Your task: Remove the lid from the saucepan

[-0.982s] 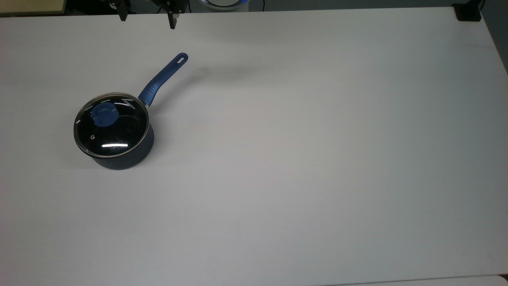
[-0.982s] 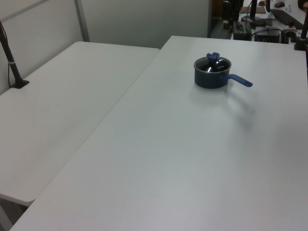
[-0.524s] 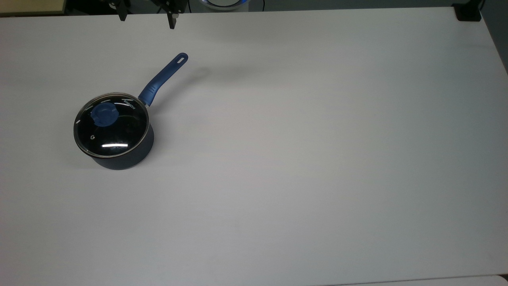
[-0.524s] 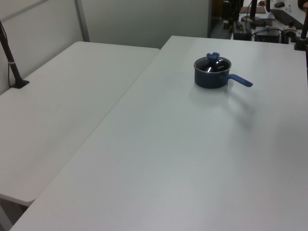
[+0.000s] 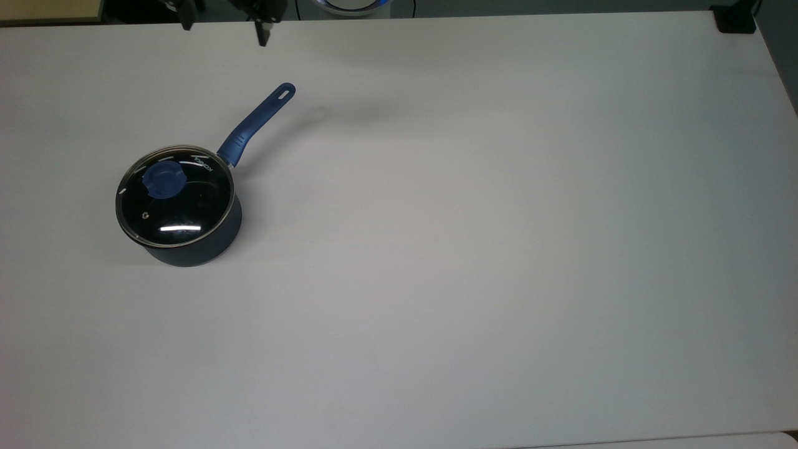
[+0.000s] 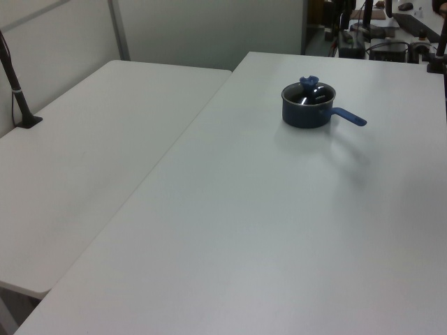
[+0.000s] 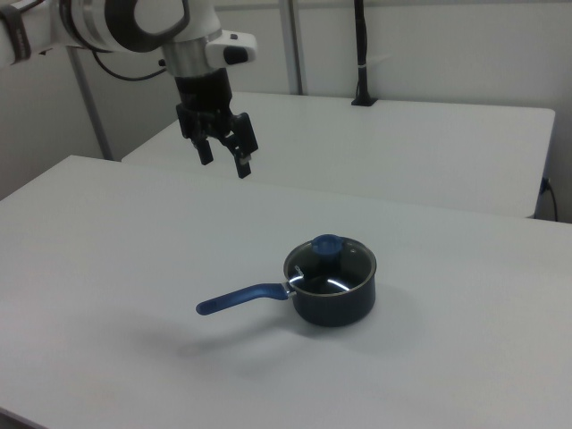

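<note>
My gripper (image 7: 224,155) has drifted slightly along the table's (image 5: 474,262) far edge, fingers spread and empty, high above the surface. The lid (image 5: 175,196) still sits on the saucepan (image 5: 202,244), near the top view's left edge; my approach has barely begun.

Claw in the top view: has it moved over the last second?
Yes, slightly. The claw has shifted toward the top view's left along the table's far edge, while the saucepan and its lid stayed put.
</note>
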`<action>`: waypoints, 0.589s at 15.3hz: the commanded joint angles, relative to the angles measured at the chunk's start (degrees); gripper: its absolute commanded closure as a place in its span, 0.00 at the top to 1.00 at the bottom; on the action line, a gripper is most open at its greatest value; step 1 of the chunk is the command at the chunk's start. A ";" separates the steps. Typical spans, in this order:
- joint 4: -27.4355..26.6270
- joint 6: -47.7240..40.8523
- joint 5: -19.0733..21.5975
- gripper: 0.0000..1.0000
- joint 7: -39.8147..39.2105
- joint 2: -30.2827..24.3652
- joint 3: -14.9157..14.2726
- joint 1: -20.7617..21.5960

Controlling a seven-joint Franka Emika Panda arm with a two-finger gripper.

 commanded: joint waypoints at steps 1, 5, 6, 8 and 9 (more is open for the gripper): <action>0.51 1.86 2.90 1.00 0.60 -0.34 -0.41 -5.52; 0.17 1.95 2.90 1.00 0.69 0.54 -0.41 -6.95; 0.17 1.95 2.90 1.00 0.78 1.41 -0.41 -7.56; 0.34 3.87 4.73 1.00 0.78 2.39 -0.41 -9.93; 0.08 6.23 7.01 1.00 0.78 3.26 -0.41 -10.98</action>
